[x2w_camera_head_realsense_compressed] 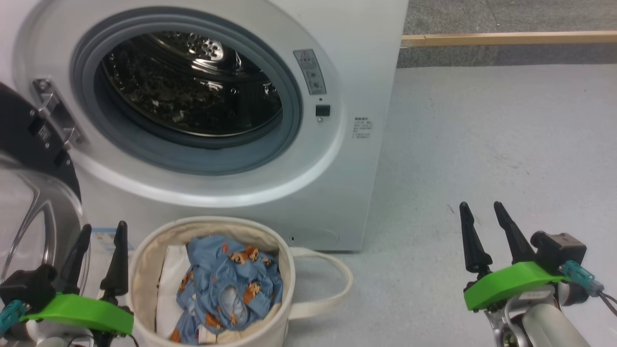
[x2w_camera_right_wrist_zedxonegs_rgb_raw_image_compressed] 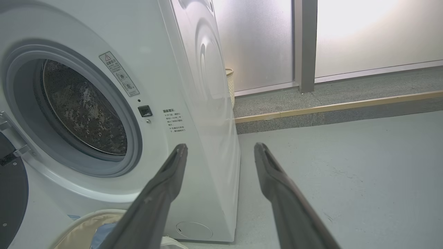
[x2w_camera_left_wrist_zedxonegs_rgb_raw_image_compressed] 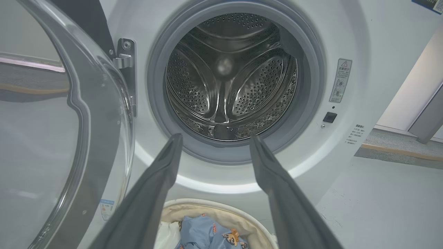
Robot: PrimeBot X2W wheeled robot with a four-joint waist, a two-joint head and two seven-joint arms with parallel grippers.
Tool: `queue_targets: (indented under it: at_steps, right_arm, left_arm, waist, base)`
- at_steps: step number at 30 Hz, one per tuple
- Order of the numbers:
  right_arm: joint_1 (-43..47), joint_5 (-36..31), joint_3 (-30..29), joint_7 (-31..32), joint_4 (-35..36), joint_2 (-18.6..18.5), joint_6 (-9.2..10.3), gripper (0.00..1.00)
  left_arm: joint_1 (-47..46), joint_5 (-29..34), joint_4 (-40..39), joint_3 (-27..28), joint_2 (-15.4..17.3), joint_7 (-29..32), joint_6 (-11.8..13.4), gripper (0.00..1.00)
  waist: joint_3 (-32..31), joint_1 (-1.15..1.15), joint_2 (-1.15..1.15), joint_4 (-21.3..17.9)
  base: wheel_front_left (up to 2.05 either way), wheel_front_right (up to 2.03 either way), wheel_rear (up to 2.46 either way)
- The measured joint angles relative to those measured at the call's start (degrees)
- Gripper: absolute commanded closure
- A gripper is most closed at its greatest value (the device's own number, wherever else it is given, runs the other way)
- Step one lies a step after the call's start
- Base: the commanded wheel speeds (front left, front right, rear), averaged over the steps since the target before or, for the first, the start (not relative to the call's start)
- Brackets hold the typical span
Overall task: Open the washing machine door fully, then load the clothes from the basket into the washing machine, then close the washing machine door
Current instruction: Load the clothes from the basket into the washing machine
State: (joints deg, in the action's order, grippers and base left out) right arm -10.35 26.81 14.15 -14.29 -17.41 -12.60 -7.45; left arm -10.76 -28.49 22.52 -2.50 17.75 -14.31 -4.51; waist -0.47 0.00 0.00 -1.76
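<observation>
Right hand — dark tapered fingers, green mount, teal plug

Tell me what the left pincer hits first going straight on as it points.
Likely the grey gasket at the lower edge of the washing machine mouth; the open left pincer aims there, but depth is unclear.

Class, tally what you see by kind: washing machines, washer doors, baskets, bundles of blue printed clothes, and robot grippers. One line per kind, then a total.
Washing machine: 1
Washing machine door: 1
Basket: 1
Blue printed clothes bundle: 1
Grippers: 2, left gripper and right gripper
Total: 6
</observation>
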Motion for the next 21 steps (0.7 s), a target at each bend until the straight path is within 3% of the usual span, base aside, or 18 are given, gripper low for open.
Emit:
queue_targets:
  at_steps: [8, 21]
  right_arm:
    - [-0.09, 0.00, 0.05, 0.00, 0.00, 0.01, 0.00, 0.00]
    - [-0.08, 0.40, 1.41, 0.00, -0.02, 0.07, 0.00, 0.00]
  left_arm:
    - [-0.07, 0.00, -0.09, -0.05, -0.14, 0.00, 0.01, 0.00]
    - [-0.07, -2.72, 1.71, 0.14, -1.34, 0.64, 0.46, 0.00]
  waist:
    - [0.12, 0.02, 0.00, 0.17]
    - [0.55, 0.00, 0.00, 0.40]
  base:
    - [0.87, -0.87, 0.00]
    - [0.03, -0.03, 0.00]
